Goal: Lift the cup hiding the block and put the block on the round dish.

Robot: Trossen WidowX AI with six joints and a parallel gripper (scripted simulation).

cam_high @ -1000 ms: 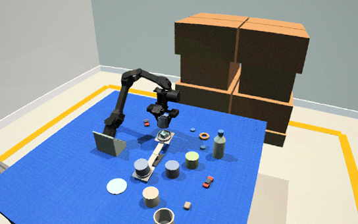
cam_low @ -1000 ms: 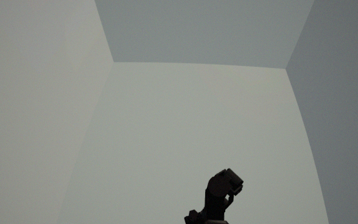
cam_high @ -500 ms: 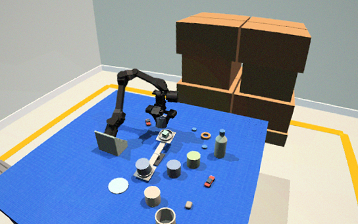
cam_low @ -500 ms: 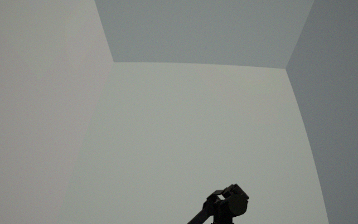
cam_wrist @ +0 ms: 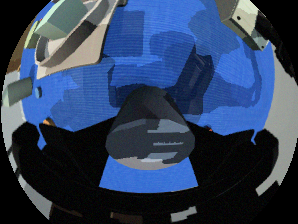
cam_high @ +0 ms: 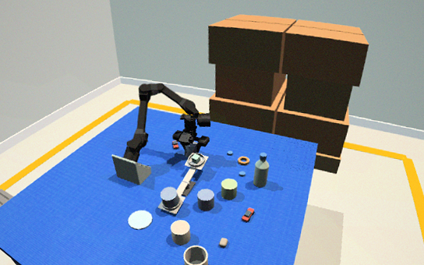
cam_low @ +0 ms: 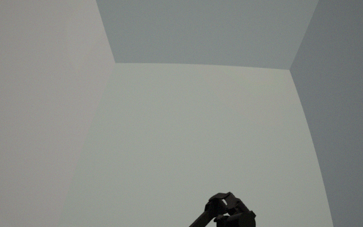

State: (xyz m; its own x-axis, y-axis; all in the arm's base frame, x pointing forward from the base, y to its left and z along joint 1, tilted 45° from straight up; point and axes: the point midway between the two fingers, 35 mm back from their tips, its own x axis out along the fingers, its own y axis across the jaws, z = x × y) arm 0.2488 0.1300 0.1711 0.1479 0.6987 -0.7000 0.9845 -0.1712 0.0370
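Observation:
My gripper [cam_high: 191,146] [cam_wrist: 149,120] is shut on a grey-blue cup [cam_high: 190,151] [cam_wrist: 150,140]. It holds the cup low behind the far end of the balance [cam_high: 189,175] [cam_wrist: 75,65], off to the side of its pan. Part of the cup is hidden by the fingers and the pan. The pale green block [cam_high: 196,158] [cam_wrist: 62,19] lies uncovered in the ring of the far pan. The matching cup [cam_high: 169,197] stands on the near end. The round pale dish [cam_high: 140,220] lies to the near left of that end, with nothing on it.
A grey-blue cylinder [cam_high: 206,200], a green cylinder [cam_high: 229,189] and a bottle [cam_high: 261,173] stand right of the balance. A beige cylinder [cam_high: 180,232] and an open beige cup [cam_high: 195,263] stand in front. A tilted panel [cam_high: 128,170] [cam_wrist: 245,22] stands left, near the arm's base.

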